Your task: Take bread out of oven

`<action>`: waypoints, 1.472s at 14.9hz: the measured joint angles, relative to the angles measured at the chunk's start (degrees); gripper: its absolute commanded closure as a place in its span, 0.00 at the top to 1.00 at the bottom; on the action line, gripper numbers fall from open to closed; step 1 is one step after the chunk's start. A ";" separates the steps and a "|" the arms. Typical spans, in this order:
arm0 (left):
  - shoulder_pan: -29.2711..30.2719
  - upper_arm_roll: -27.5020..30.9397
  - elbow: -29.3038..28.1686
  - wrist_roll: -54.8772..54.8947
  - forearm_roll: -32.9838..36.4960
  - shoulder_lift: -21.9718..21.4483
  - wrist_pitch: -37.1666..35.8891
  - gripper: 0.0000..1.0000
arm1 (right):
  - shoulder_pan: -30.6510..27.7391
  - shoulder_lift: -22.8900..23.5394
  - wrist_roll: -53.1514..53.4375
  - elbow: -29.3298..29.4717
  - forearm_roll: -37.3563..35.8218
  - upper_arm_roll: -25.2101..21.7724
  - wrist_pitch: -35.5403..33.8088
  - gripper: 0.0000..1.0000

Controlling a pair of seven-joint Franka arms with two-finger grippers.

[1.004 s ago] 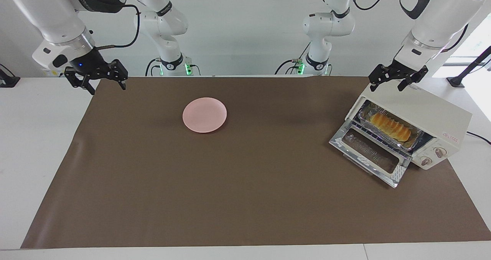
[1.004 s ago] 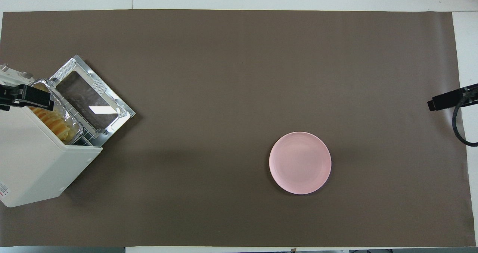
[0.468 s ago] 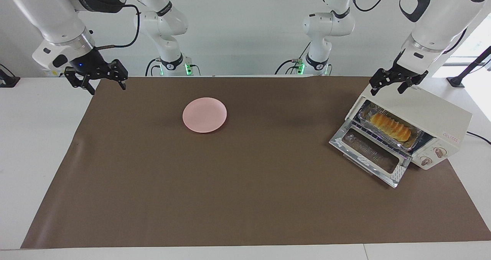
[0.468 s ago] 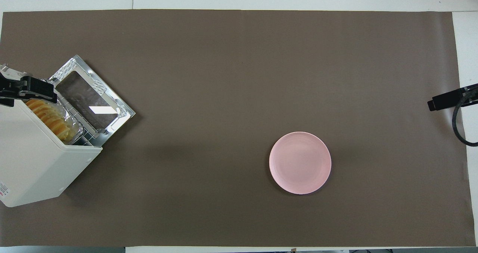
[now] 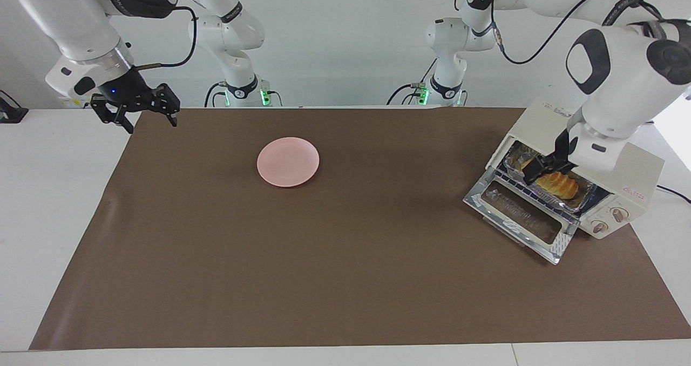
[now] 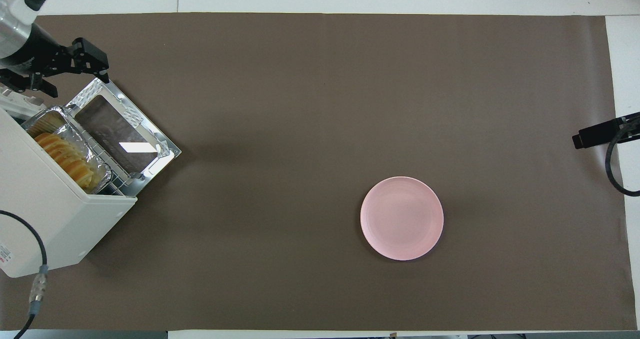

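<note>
The cream-white oven (image 5: pixel 626 163) stands at the left arm's end of the table, its glass door (image 5: pixel 521 220) dropped open. The golden ridged bread (image 5: pixel 561 184) lies in a foil tray (image 5: pixel 517 158) on the rack inside. My left gripper (image 5: pixel 541 167) hangs open and empty in the air over the open door, just in front of the oven's mouth, and covers the bread's end. In the overhead view the left gripper (image 6: pixel 67 71) shows over the door's (image 6: pixel 125 134) corner, apart from the bread (image 6: pixel 65 159). My right gripper (image 5: pixel 135 111) waits open at the right arm's end.
A pink plate (image 5: pixel 288 161) sits on the brown mat (image 5: pixel 345 279) toward the right arm's end; it also shows in the overhead view (image 6: pixel 401 218). The left arm's cable (image 6: pixel 35 279) hangs over the oven's top (image 6: pixel 40 214).
My left arm has swung from over the oven's top, outward and down, to over the open door in front of the oven's mouth. The right arm has not moved.
</note>
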 measured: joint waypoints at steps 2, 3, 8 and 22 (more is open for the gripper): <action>-0.52 0.09 1.64 -3.82 1.22 3.00 0.09 1.00 | -0.22 0.00 0.00 0.00 0.00 -0.03 -0.18 1.00; -0.69 0.09 1.43 -6.54 2.54 3.53 0.45 1.00 | -0.38 0.00 0.00 0.00 0.00 -0.06 -0.21 1.00; -1.18 0.33 -9.34 -17.94 7.47 1.30 9.98 1.00 | -0.77 0.00 0.00 0.00 0.00 -0.18 -0.28 1.00; -0.80 1.44 -38.68 -19.33 11.67 -10.98 25.33 1.00 | 4.39 -0.22 3.92 -2.88 0.00 1.37 1.43 1.00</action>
